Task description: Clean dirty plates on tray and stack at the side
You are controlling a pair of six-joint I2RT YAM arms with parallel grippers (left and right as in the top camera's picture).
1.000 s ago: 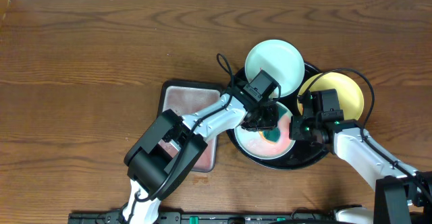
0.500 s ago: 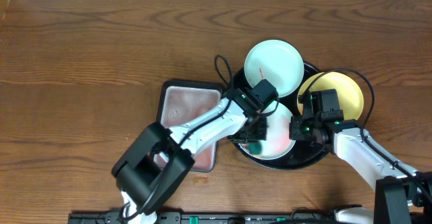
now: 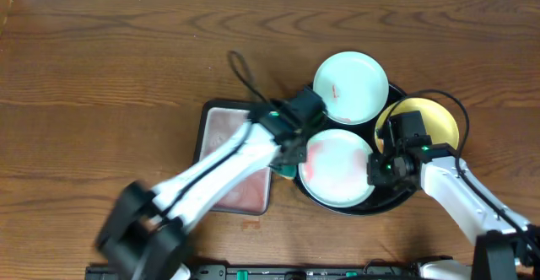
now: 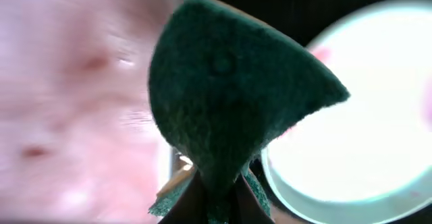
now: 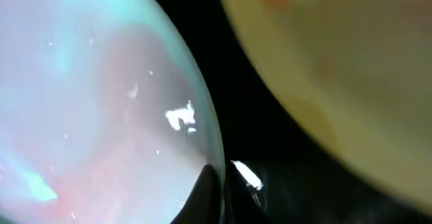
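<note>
The black tray (image 3: 390,199) holds three plates. A mint plate (image 3: 351,88) with a small red mark lies at the back, a yellow plate (image 3: 426,121) at the right, and a mint plate with pink smears (image 3: 337,169) at the front. My right gripper (image 3: 376,169) is shut on the smeared plate's right rim; up close its fingers (image 5: 219,191) pinch that rim (image 5: 88,96) beside the yellow plate (image 5: 351,62). My left gripper (image 3: 291,155) is shut on a dark teal sponge (image 4: 229,96), held over the tray's left edge next to the smeared plate (image 4: 364,116).
A rectangular silver pan (image 3: 218,126) with pinkish water stands left of the tray, partly under my left arm; it fills the left of the left wrist view (image 4: 67,82). A black cable loop (image 3: 240,67) rises behind the left wrist. Wood tabletop (image 3: 101,78) lies all round.
My left gripper has carried the sponge left, off the smeared plate to the tray's edge by the pan. The right gripper keeps its hold on the rim; tray and plates shifted slightly right.
</note>
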